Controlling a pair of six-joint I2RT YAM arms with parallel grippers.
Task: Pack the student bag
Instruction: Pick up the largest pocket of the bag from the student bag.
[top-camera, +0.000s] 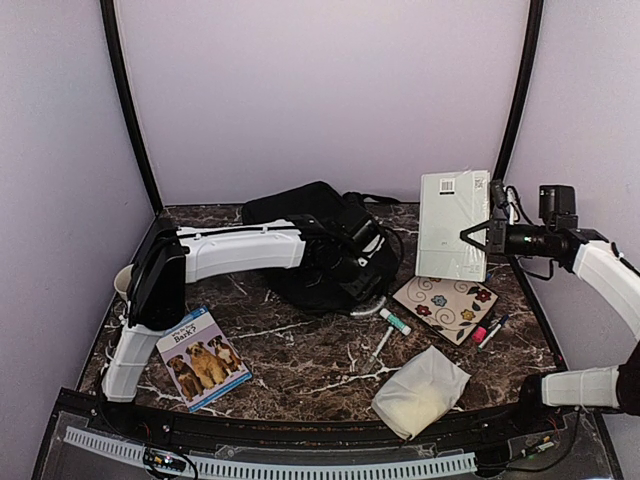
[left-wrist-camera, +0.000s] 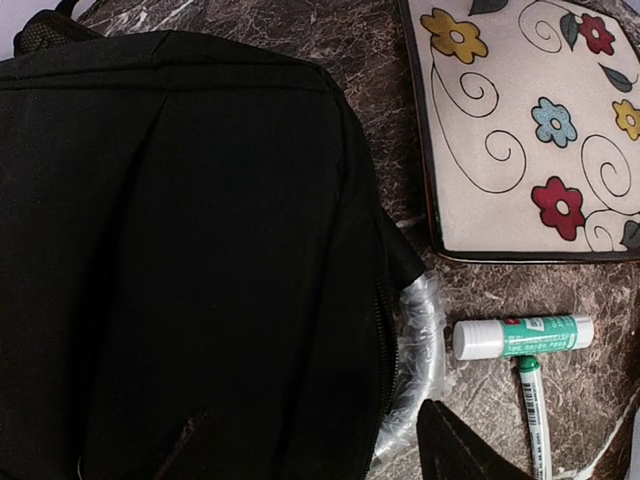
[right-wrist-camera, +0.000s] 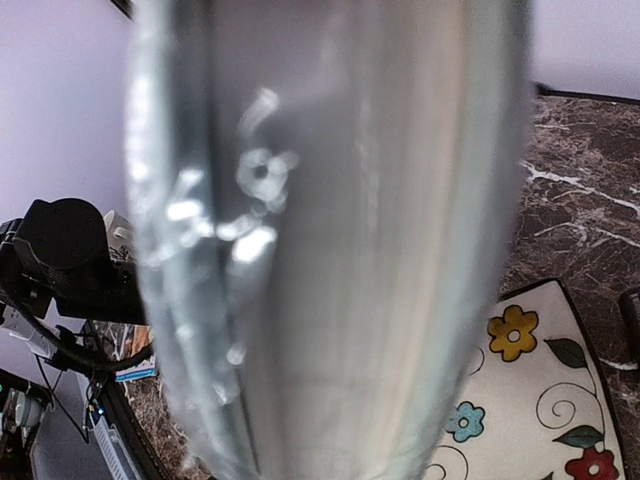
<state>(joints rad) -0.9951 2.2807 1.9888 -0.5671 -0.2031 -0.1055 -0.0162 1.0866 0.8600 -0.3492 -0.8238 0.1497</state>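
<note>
Jaws of right gripper (top-camera: 476, 237) clamped on pale book (top-camera: 452, 225), held upright right of student bag (top-camera: 290, 208). Jaw state of left gripper (top-camera: 355, 268) not discernible; poised over student bag's right half. Student bag laid on marble table (top-camera: 300, 360). Floral pad (top-camera: 447, 305), glue stick (top-camera: 395, 321) just right of it.

Right gripper (top-camera: 470, 237) clamps pale book (top-camera: 450, 225) upright (barcode at top); left arm (top-camera: 240, 248) over student bag (top-camera: 300, 205).
</note>
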